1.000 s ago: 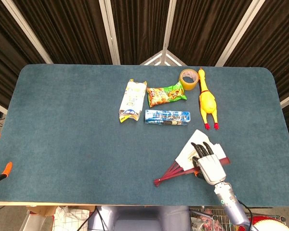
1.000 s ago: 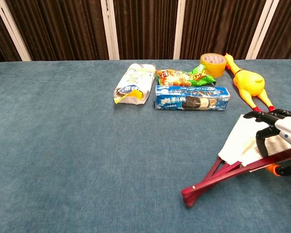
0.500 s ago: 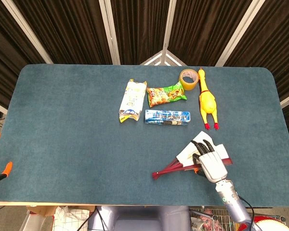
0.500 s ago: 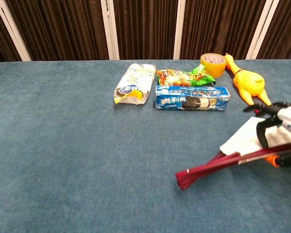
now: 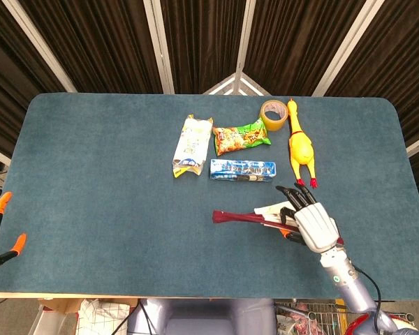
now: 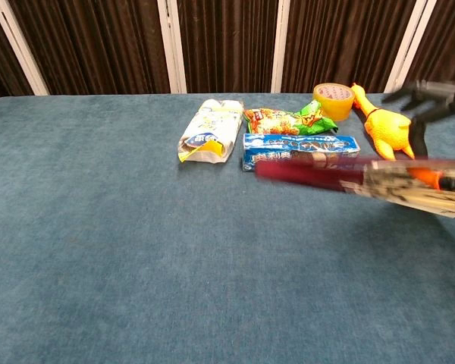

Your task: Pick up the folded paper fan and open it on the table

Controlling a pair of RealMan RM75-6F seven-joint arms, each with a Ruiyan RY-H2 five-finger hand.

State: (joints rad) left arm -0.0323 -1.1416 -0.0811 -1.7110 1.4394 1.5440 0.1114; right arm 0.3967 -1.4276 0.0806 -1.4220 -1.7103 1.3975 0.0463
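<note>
R hand (image 5: 313, 223) holds fan (image 5: 246, 218) level above table (image 5: 98, 174).

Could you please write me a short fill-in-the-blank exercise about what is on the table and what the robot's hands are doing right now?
1. The paper fan is held by the robot's ____ hand.
2. The rubber chicken is ____ in colour.
3. The roll of tape lies beside the chicken's ____.
4. The handle end of the fan is dark ____.

Missing words: right; yellow; head; red
</note>
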